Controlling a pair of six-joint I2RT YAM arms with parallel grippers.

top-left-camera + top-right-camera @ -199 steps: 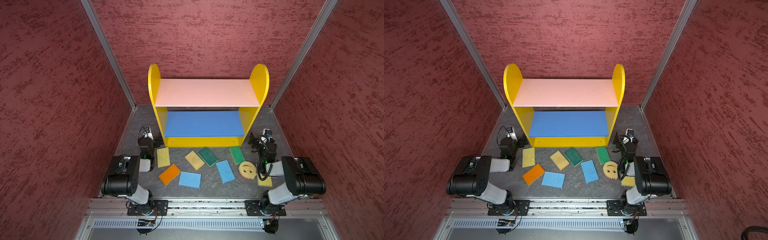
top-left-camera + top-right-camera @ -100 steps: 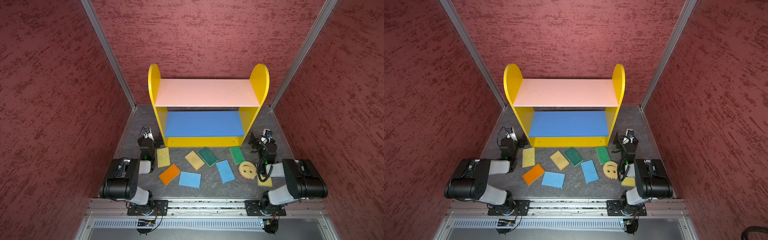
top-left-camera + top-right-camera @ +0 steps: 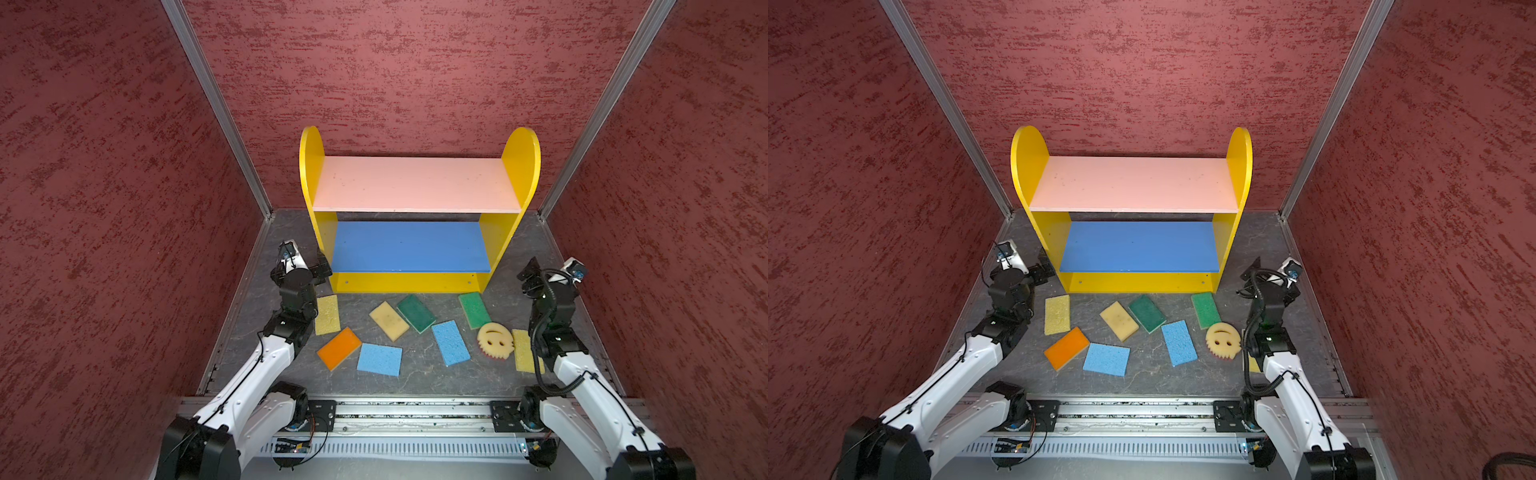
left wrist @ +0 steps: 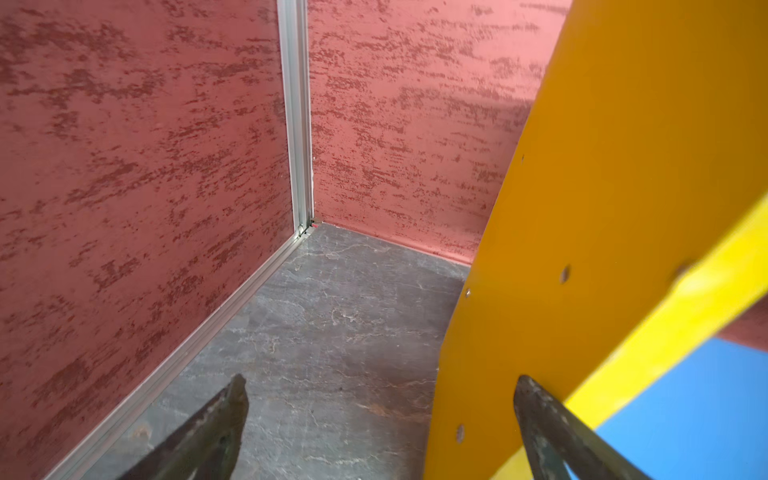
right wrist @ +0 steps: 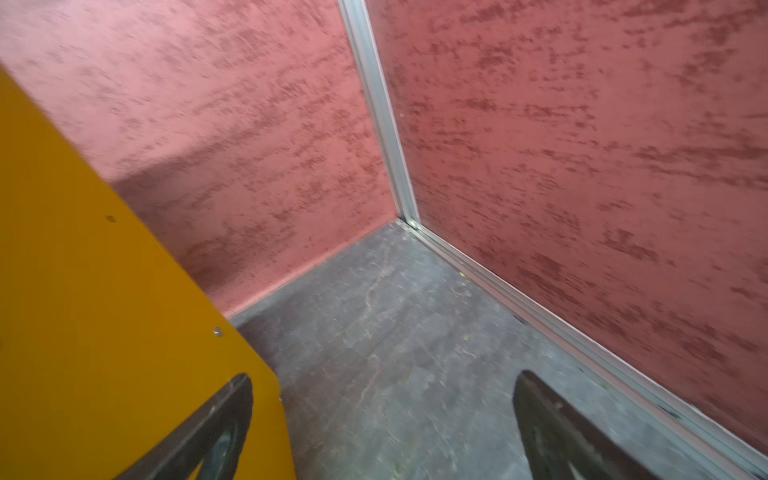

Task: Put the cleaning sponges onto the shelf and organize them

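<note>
Just behind the left gripper (image 4: pixel 380 380), opposite to where it faces, we find the nearest yellow sponge (image 3: pixel 327 314), its long axis toward the shelf (image 3: pixel 407 282). Both grippers are spread wide, holding nothing; the right gripper (image 5: pixel 382 376) is well apart.

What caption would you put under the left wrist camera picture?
The open left tool beside the yellow side panel of the shelf, gray floor and red walls beyond.
</note>
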